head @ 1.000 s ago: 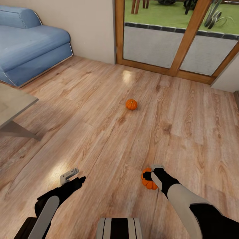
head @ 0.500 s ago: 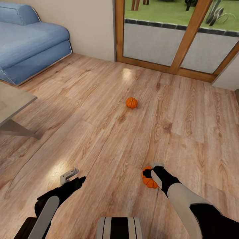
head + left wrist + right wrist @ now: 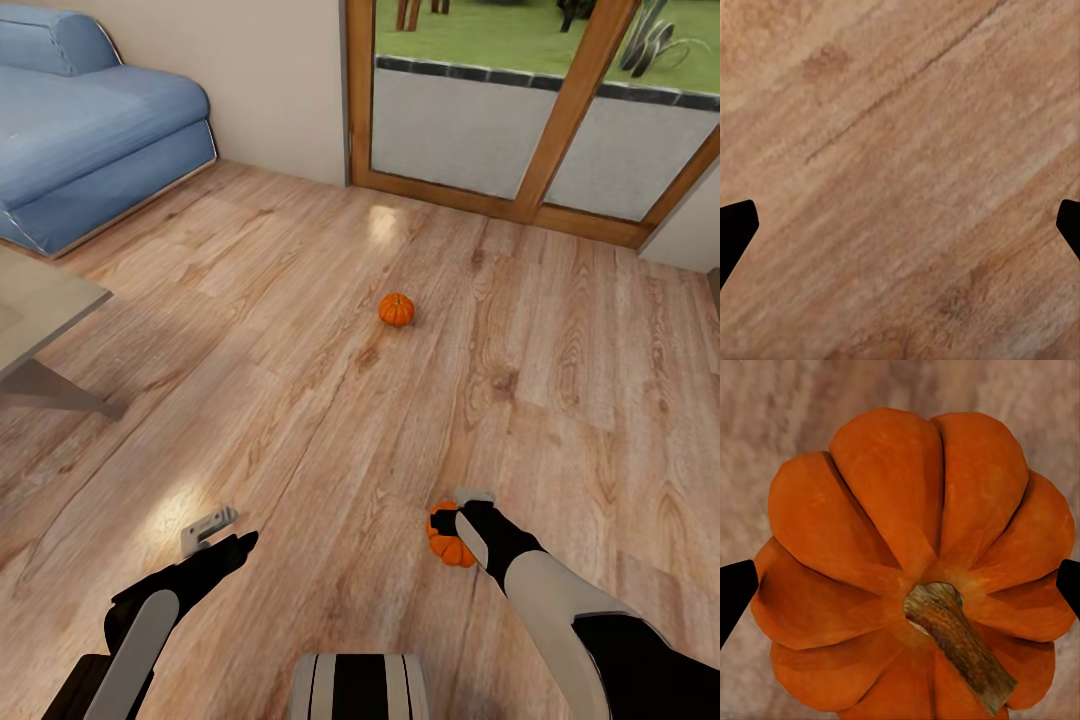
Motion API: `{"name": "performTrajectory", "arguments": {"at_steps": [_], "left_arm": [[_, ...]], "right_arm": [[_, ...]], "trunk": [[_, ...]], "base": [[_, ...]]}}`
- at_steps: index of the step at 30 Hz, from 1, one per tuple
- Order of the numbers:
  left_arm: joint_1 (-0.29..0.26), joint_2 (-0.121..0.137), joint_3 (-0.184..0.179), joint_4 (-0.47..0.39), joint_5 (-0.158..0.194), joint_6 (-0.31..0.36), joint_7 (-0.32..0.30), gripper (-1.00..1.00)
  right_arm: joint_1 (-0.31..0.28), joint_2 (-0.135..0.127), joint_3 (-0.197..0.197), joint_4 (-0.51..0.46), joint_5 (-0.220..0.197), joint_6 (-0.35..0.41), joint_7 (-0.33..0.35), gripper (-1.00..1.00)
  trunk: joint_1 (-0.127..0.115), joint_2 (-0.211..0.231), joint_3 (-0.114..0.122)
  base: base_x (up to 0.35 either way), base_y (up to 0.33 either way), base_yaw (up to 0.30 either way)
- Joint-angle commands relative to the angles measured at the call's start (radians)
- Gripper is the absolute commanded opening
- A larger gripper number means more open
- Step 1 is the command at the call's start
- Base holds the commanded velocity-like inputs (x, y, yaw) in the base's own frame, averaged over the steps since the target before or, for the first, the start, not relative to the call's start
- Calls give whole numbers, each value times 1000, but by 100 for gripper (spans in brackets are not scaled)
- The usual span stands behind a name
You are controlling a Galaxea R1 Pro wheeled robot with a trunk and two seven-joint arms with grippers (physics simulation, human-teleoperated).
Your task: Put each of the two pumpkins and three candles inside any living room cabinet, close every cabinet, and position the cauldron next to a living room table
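One small orange pumpkin point(image 3: 396, 310) sits alone on the wooden floor, in the middle of the head view. A second pumpkin point(image 3: 446, 541) lies on the floor close in front of me, and my right gripper point(image 3: 456, 516) is down over it from above. In the right wrist view this pumpkin point(image 3: 915, 547) spans the whole gap, with its stem facing the camera and a dark fingertip point(image 3: 735, 589) at each side; the jaws stand open. My left gripper point(image 3: 226, 534) hangs open over bare floor. The grey coffee table point(image 3: 40, 300) shows a corner at the left. Candles, cabinet and cauldron are out of view.
A blue sofa point(image 3: 90, 140) stands at the back left against the wall. Wood-framed glass doors point(image 3: 540, 120) to a garden lie straight ahead. Open wooden floor point(image 3: 300, 400) spreads between the table, the sofa and the doors.
The head view has tilted slightly, so the sofa and doors sit a little higher in the picture. Neither pumpkin nor either gripper has visibly moved in the last half second.
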Motion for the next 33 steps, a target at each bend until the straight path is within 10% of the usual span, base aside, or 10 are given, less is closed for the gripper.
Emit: {"name": "performTrajectory", "arguments": {"at_steps": [1,6,7,33], "left_arm": [[-1,1,-2,-1,10,0,10,100],[-1,1,-2,-1,10,0,10,100],[-1,1,-2,-1,10,0,10,100],[-1,1,-2,0,10,2,10,100]], "right_arm": [[1,0,3,48,-16,4,-7,100],[1,0,4,48,-16,5,-7,100],[1,1,4,48,-16,5,-7,-100],[1,1,3,48,23,6,-7,-100]], "trunk": [[0,0,-1],[0,0,-1],[0,0,-1],[0,0,-1]], "base": [[0,0,0],[0,0,0],[0,0,0],[0,0,0]]}}
